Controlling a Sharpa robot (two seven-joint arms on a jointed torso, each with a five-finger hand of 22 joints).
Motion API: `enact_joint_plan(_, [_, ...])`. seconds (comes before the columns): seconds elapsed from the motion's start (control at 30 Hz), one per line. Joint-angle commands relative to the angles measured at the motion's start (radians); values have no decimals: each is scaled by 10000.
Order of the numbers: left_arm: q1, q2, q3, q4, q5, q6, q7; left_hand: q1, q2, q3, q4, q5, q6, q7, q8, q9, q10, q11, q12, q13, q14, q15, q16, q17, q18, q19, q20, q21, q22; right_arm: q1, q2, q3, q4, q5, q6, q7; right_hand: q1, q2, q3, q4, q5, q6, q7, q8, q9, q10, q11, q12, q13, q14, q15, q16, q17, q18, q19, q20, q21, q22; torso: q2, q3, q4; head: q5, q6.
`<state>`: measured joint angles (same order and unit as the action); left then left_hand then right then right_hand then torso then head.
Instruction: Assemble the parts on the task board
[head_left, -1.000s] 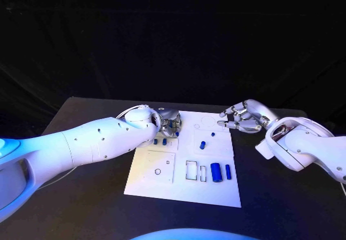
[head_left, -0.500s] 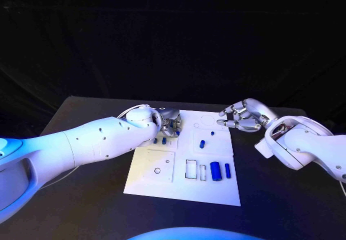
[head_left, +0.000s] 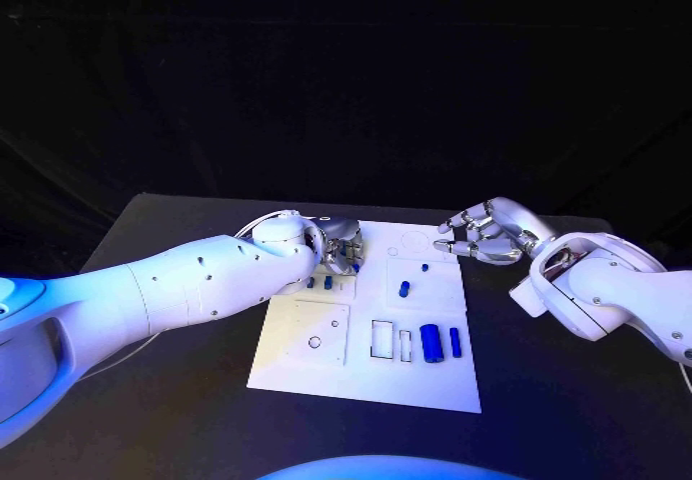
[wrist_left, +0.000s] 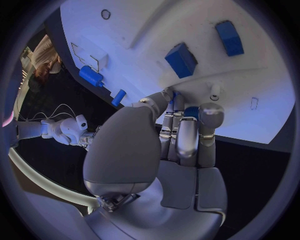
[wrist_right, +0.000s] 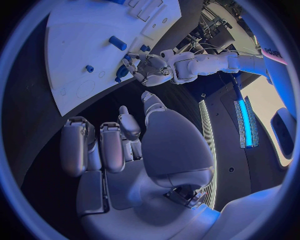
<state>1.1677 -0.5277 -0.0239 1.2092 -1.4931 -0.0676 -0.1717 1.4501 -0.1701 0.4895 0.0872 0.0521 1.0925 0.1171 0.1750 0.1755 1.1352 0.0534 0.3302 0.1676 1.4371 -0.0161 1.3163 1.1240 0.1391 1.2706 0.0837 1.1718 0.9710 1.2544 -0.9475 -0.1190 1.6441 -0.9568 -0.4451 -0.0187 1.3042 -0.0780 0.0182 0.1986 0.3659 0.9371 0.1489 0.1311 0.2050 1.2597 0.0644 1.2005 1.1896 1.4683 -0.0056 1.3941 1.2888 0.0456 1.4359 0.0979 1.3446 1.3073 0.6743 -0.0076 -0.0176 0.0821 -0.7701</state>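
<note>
The left hand (head_left: 340, 248) pinches a small blue part (wrist_left: 190, 112) over the task board (head_left: 325, 372), likely light, rigid, slippery, best gripped at its sides; the right hand (head_left: 488, 232) hovers empty, fingers loosely curled.

You cannot tell what the silver left hand (head_left: 340, 247) holds: its curled fingers (wrist_left: 187, 131) cover a small blue part (wrist_left: 191, 112) against the white task board (head_left: 325, 370), whose far left corner the hand hides.

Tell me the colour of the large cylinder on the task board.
Blue; the large cylinder shows best in the head view.
</note>
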Motion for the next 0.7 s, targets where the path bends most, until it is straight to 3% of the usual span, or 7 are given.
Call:
enact_joint_plan(0.03, [-63, 13, -35, -8, 218, 191, 127, 40, 155, 81, -56, -9, 261, -47, 100, 47, 199, -51, -13, 22, 58, -56, 100, 62, -161, 115, -43, 135, 156, -8, 9, 1, 4, -44, 80, 80, -31, 81, -46, 23, 65, 18, -5, 47, -12, 16, -4, 17, 0, 394, -56, -8, 17, 125, -30, -11, -41, 1110, 3, -3, -1, 9, 11])
enact_joint_plan(0.3, [-64, -163, 21, 126, 681, -262, 243, 8, 209, 142, -199, -6, 436, -45, 56, 40, 412, -82, -174, -7, 118, -93, 167, 93, -191, 196, -100, 288, 339, -8, 33, 1, -16, -44, 71, 87, -31, 81, -46, 23, 65, 18, -5, 47, -12, 16, -4, 17, 0, 394, -56, -8, 17, 125, -30, -11, -41, 1110, 2, 0, -14, 17, 96])
enact_joint_plan(0.7, [-5, -865, 424, 774, 1282, -491, 143, -114, 122, 130, -252, -9, 426, 18, -55, -2, 474, -36, -324, -35, 139, -62, 195, 102, -200, 204, -108, 328, 378, -8, 28, 1, -60, -44, 58, 77, -31, 81, -46, 23, 65, 18, -5, 47, -12, 16, -4, 17, 0, 394, -56, -8, 17, 125, -30, -11, -41, 1110, -17, -1, 27, -24, 144])
